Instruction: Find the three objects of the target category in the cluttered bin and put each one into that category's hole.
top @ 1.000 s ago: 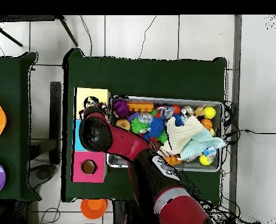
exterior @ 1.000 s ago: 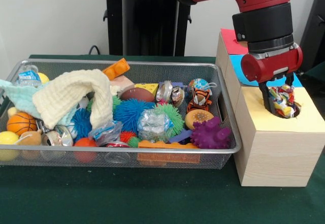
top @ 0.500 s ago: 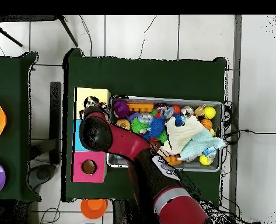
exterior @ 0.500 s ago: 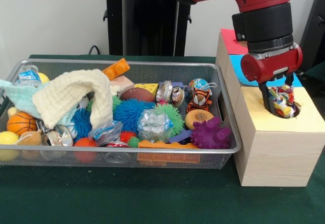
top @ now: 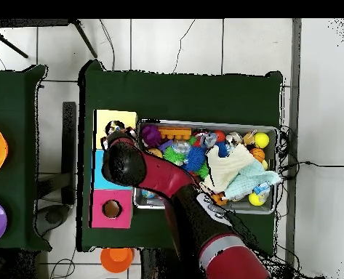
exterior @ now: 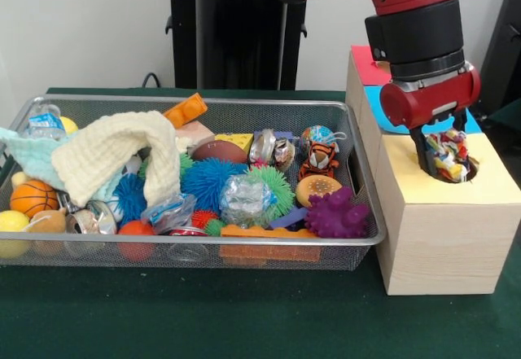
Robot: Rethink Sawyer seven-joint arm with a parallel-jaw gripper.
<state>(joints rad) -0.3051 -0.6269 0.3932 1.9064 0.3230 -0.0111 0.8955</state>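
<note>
Rope toy [exterior: 444,152], a knot of white, red, yellow and green strands, sits in the round hole [exterior: 460,173] of the yellow-topped box [exterior: 440,229], its top poking above the rim. The claw [exterior: 440,154] reaches down to that hole; one dark finger [exterior: 425,149] stands against the toy's left side, but whether the claw grips the toy or has let go cannot be told. From overhead the arm [top: 156,178] covers only part of the hole. Behind the yellow box stand a blue-topped box [exterior: 376,105] and a pink-topped box [exterior: 370,67], touching in a row. Just beside the row on the green bench [exterior: 203,314] lies the bin [exterior: 244,249], packed with clutter: a cream cloth [exterior: 118,151], a purple spiky ball [exterior: 335,215], a toy tiger [exterior: 321,159], a blue spiky ball [exterior: 210,180] and a small basketball [exterior: 32,198].
</note>
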